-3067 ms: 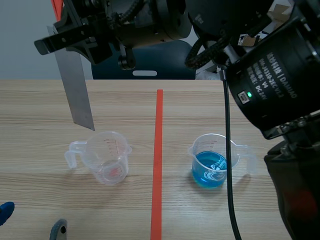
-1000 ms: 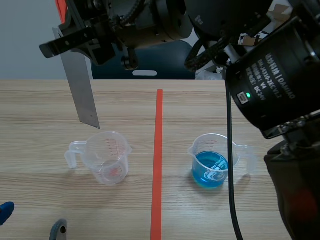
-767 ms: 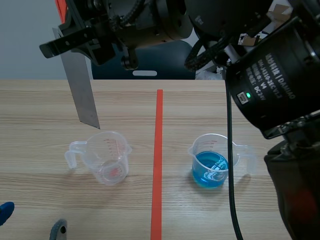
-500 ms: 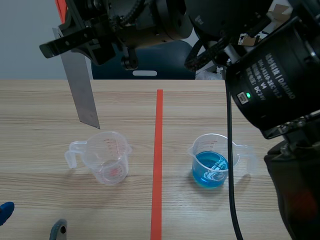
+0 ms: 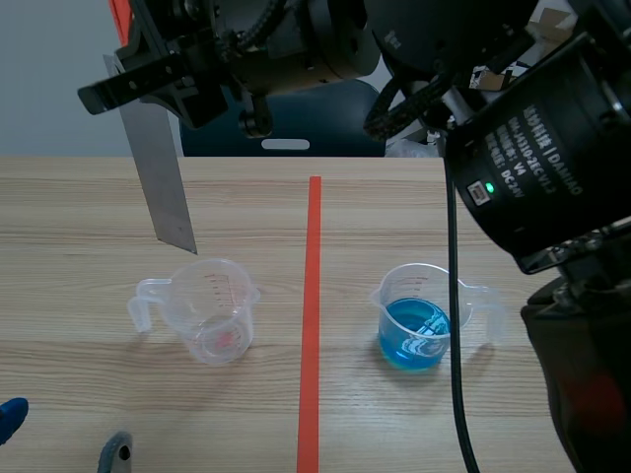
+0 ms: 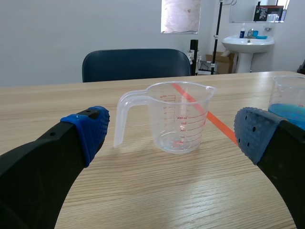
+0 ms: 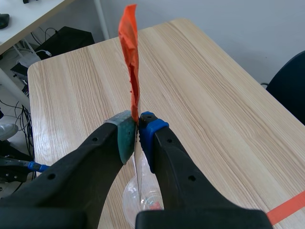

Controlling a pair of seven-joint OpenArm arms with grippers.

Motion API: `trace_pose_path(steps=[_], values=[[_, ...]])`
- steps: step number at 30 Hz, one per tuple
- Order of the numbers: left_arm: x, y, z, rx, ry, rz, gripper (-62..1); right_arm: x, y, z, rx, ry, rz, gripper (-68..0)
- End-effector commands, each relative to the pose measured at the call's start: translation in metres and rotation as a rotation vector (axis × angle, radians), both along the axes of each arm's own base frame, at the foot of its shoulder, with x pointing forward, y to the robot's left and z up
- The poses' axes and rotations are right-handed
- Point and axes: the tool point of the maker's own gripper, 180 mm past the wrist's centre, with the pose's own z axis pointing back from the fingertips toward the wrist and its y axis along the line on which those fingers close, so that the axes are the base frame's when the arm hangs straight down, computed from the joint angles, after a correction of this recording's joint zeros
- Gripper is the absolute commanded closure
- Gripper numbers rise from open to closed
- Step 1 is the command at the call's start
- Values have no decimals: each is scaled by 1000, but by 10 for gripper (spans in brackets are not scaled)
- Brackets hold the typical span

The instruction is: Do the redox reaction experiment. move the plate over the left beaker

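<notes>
The right arm reaches across the top of the scene view, past the orange-red tape line (image 5: 311,315), and its right tool (image 7: 137,130) is pinched on the upper part of the metal plate (image 5: 160,172), one pad against each flat face. The grip sits high on the plate, just below an orange-red tab (image 7: 129,52) at its upper end; this leaves the long lower section free to enter a vessel. The plate hangs close to upright with a slight tilt, clear of the bench (image 5: 69,217), and its lower corner is just above the far rim of the left beaker (image 5: 212,310). In the right wrist view the beaker mouth shows directly below the pinched fingers, so the plate appears aligned over the opening. This beaker is clear, carries red graduations, and appears empty apart from a reddish trace at its base. The right beaker (image 5: 419,320), holding blue liquid, stands well apart on the other side of the tape line; the separation keeps the two vessels distinct. The left tool (image 6: 171,132) is spread wide and holds nothing. It sits low near the bench edge, facing the left beaker from the robot's side, clear of the plate's downward path. Positioning over the beaker looks essentially complete.
</notes>
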Motion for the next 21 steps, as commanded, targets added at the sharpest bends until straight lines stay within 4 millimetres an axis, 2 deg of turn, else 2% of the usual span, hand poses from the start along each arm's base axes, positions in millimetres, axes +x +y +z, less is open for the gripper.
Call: trace_pose_path(steps=[1, 21], values=[[1, 4, 6, 5, -28, 3, -551, -1, 3, 12, 26, -32, 12, -6], [1, 4, 6, 5, -28, 3, -551, -1, 4, 16, 46, -41, 11, -6]])
